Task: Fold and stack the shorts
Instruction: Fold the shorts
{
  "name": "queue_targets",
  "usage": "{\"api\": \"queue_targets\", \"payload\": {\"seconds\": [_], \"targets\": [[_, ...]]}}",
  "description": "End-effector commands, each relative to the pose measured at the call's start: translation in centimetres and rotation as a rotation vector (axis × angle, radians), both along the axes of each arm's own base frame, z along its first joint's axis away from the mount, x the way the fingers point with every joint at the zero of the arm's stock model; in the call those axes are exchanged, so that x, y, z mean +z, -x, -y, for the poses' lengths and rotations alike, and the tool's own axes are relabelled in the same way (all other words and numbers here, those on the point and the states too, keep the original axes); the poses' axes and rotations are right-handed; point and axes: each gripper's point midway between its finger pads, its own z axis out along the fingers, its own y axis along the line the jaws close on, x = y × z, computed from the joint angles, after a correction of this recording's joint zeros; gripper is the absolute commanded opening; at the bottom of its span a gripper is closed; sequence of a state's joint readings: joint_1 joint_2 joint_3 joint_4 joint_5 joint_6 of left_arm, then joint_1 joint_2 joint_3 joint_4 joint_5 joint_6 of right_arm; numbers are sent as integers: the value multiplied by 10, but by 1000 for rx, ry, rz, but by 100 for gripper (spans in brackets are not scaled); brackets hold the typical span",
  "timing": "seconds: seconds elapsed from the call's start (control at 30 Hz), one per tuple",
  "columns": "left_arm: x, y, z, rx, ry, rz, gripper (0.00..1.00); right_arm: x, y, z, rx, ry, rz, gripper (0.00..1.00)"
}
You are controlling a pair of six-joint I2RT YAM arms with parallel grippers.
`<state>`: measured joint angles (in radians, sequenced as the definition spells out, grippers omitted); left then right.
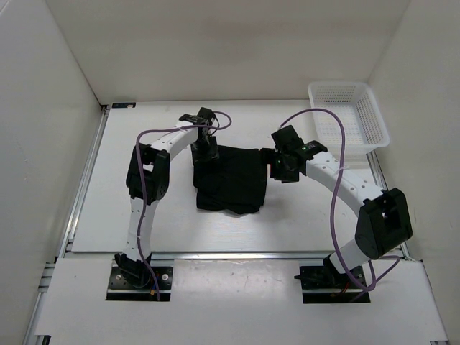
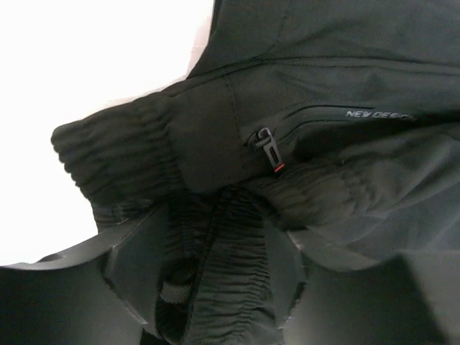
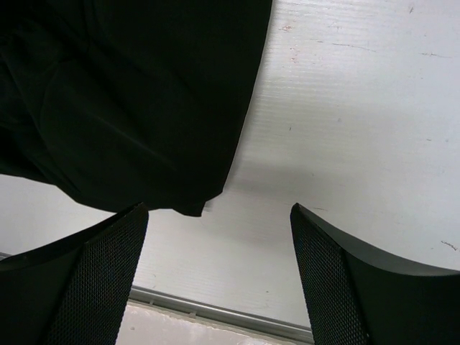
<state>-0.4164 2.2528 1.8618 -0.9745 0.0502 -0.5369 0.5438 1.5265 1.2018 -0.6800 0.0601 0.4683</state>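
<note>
The ribbed elastic waistband [image 2: 108, 151] of the soft black shorts [image 1: 231, 180] is between the left fingers [image 2: 129, 280]; the right fingers [image 3: 79, 284] are spread over smooth white bench [image 1: 309, 215] beside the cloth's edge

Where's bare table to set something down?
Free: the strip of table between shorts and near edge; a smaller patch behind the shorts toward the back wall. Crowded: the shorts' far corners, at left gripper and right gripper.

the shorts [image 1: 231, 180] are plain black, with pale grey lettering [image 2: 375, 114] and a black zip pull [image 2: 267, 144] tipped red. the table [image 1: 180, 223] is white, the basket [image 1: 350, 115] a white lattice. the arms [image 1: 343, 183] are white with black joints, their cables [image 1: 317, 110] purple.
</note>
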Motion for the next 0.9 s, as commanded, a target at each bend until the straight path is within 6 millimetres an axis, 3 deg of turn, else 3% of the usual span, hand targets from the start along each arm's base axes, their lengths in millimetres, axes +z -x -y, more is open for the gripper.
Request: {"api": "queue_targets", "payload": {"seconds": [0.0,0.03,0.17,0.2,0.23,0.3,0.33,0.37,0.43,0.5,0.6,0.73,0.87], "targets": [[20,-8,16,-29,71,46,61,17,-4,-4,0,-36,32,84],[22,-6,15,-29,71,46,58,17,-4,-4,0,-36,32,84],[65,-4,16,-27,67,148,47,17,-7,0,-15,-28,37,84],[74,-7,11,-16,48,179,47,17,-7,1,-7,-24,39,84],[81,-5,19,-31,60,201,48,17,-7,1,-7,-24,39,84],[94,-4,24,-52,71,230,58,14,-5,2,-7,-19,31,84],[94,-3,25,-57,81,226,65,14,-5,2,-7,-19,31,84],[90,-8,27,-71,76,227,86,15,-7,1,-7,-24,39,84],[82,-12,29,-81,67,218,97,15,-7,1,-7,-24,39,84],[77,-19,34,-85,75,214,97,15,-7,1,-7,-24,39,84],[49,-28,36,-92,43,174,97,17,-3,3,-7,-24,39,84],[39,-39,38,-87,22,170,91,19,-2,6,-13,-15,46,84],[44,-45,38,-80,11,191,78,18,1,10,-19,-3,43,84]]}}
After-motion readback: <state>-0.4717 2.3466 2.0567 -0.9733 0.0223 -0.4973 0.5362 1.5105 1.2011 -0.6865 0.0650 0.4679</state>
